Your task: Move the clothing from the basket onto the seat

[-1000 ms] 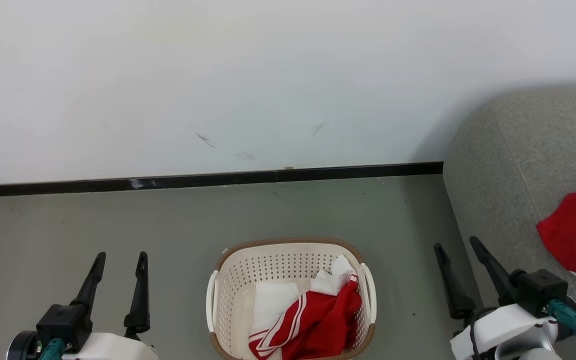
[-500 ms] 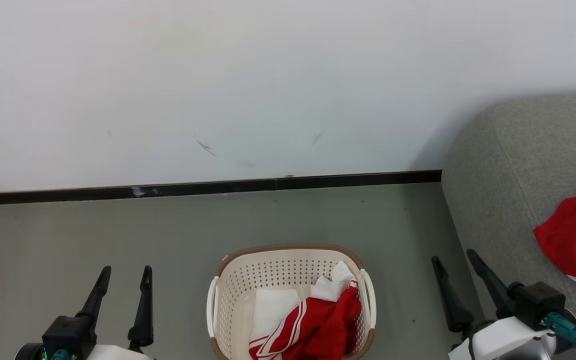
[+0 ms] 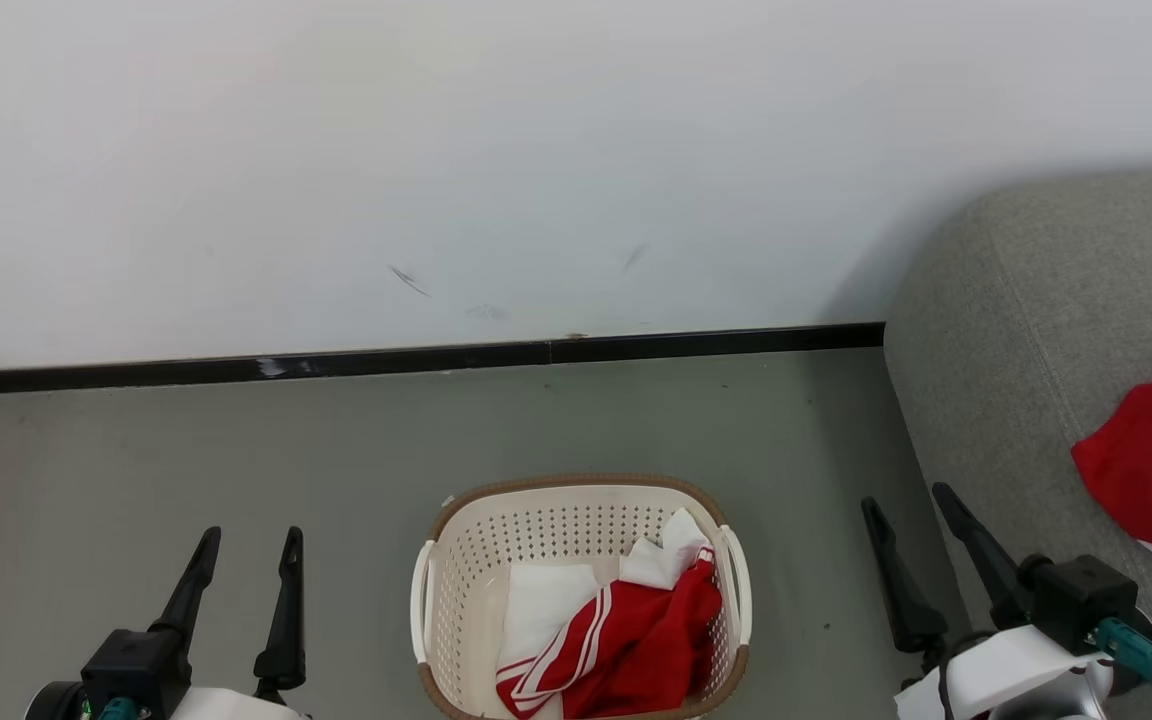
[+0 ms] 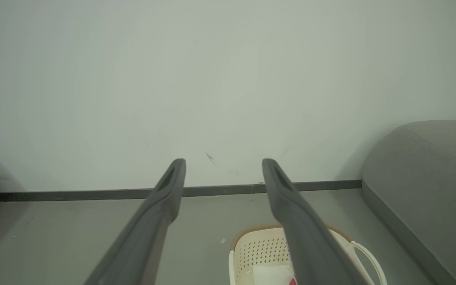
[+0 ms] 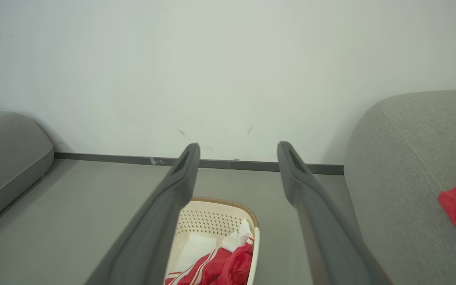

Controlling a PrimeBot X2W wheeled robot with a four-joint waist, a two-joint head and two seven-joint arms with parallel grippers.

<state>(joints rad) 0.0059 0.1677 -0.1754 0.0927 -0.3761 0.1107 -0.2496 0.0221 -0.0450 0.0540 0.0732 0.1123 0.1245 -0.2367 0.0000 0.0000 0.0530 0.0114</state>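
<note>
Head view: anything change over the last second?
The left gripper and right gripper sank slightly toward the view's bottom edge, both open and empty. The brief frame shift was camera motion. Nothing grabbed or released; clothing in the basket and red garment on the seat unchanged.

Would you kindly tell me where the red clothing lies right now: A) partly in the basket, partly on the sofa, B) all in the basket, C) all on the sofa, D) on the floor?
A: a red-and-white striped garment lies in the laundry basket, while another red garment rests on the grey sofa.
</note>
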